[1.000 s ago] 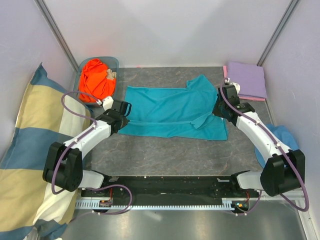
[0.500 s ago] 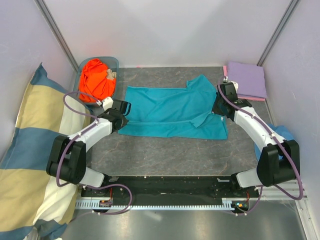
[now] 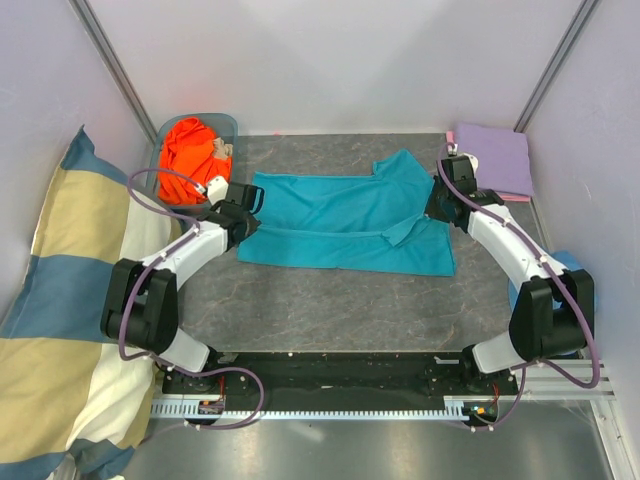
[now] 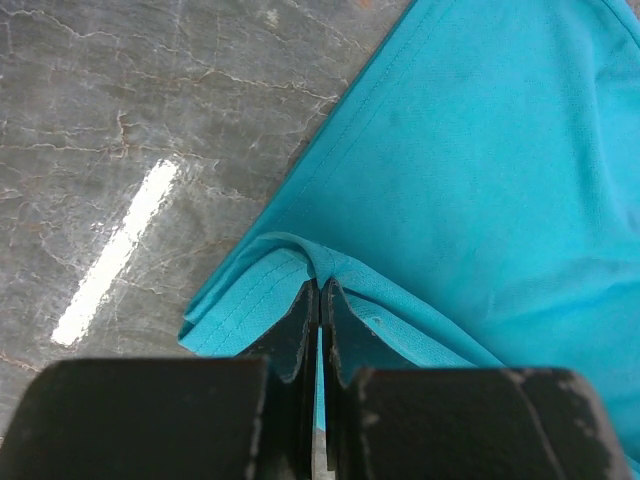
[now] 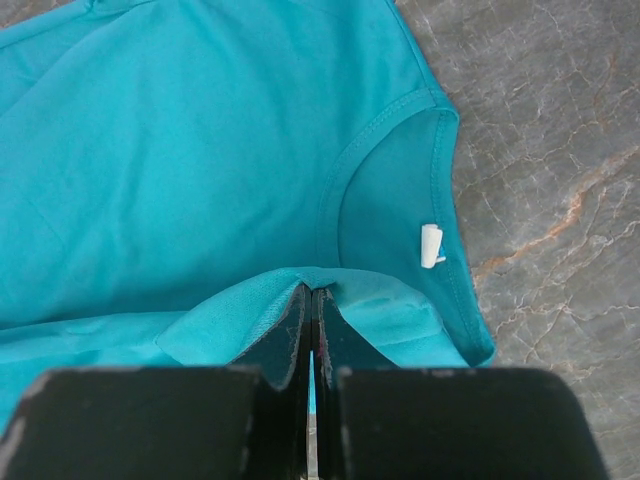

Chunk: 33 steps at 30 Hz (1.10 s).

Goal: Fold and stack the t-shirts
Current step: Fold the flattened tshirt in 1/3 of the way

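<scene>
so left fingers point(image 4: 293, 338) and right fingers point(image 5: 288, 338) each pinch the one teal t-shirt point(image 3: 340, 222); one orange t-shirt point(image 3: 190, 160), one lavender t-shirt point(image 3: 492, 155) aside.

Carries the pinched near hem of the teal t-shirt point(image 3: 340, 205) farther back, away from the arm bases. Brings the left gripper point(image 4: 320, 296) up closer to the orange t-shirt point(image 3: 190, 160), and the right gripper point(image 5: 311, 298) up closer to the lavender t-shirt point(image 3: 495, 158). Shifts the fold line across the cloth toward the back, leaving the doubled strip along the near side slightly deeper. Pulls the near edge a little way back too. Draws both elbows back and inward.
</scene>
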Each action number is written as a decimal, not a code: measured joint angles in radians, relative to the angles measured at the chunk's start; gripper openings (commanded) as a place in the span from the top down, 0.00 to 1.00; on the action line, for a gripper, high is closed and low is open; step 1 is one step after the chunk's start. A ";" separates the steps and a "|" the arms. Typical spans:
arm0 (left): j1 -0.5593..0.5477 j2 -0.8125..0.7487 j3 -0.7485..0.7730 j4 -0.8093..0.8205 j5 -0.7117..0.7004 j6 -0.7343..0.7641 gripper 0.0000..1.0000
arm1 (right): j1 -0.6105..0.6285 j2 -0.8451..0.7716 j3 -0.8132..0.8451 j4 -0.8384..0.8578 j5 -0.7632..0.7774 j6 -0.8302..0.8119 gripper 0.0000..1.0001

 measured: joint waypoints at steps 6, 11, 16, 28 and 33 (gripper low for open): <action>0.004 0.034 0.010 0.006 0.000 0.000 0.98 | -0.008 0.030 0.009 0.016 -0.007 -0.007 1.00; 0.010 0.050 0.011 0.006 0.000 0.000 0.91 | -0.016 0.062 0.010 0.024 -0.014 -0.011 0.74; 0.033 0.058 0.027 -0.006 -0.016 -0.002 0.00 | -0.046 0.100 0.033 0.033 0.002 -0.027 0.34; 0.058 -0.036 0.026 -0.005 -0.035 -0.013 0.00 | -0.078 -0.022 -0.024 0.101 -0.079 -0.046 0.30; 0.023 -0.090 -0.069 0.013 0.002 -0.015 0.00 | -0.076 -0.123 -0.163 0.132 -0.218 -0.024 0.30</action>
